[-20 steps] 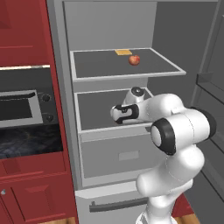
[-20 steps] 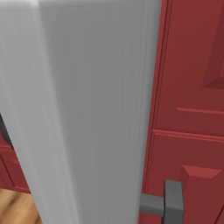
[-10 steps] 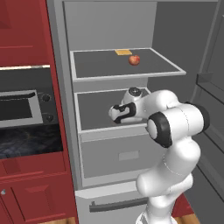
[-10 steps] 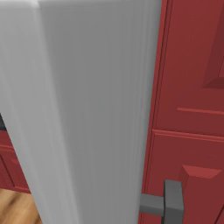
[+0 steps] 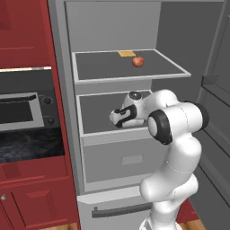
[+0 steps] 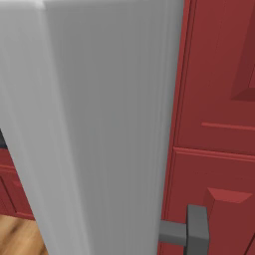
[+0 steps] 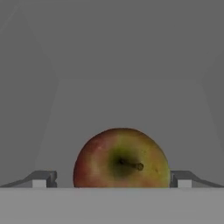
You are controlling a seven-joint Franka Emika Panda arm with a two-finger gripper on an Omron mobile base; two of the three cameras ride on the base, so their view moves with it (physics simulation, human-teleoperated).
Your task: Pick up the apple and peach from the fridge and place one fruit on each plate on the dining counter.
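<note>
The fridge [image 5: 63,90] stands open with grey shelves. An apple [image 7: 121,158], red and yellow-green with its stem facing the camera, lies on the middle shelf [image 5: 96,114]. My gripper [image 7: 113,179] is open, one fingertip [image 7: 43,178] on each side of the apple, the right one almost touching it. In the left base view the gripper [image 5: 114,117] is reaching into that middle shelf. A small red round fruit [image 5: 138,61], probably the peach, sits on the upper shelf [image 5: 103,65]. The plates and the dining counter are out of view.
A flat yellow-orange item [image 5: 126,53] lies behind the red fruit. Below the middle shelf is a drawer [image 5: 126,157]. Left of the fridge are dark red cabinets [image 5: 27,40] and an oven [image 5: 22,112]. The grey fridge door [image 6: 99,124] blocks the right base view, beside red cabinets [image 6: 219,99].
The hand has edged a little further left and into the middle shelf as the elbow rose and moved left. Neither fruit has moved and the jaws stay wide.
</note>
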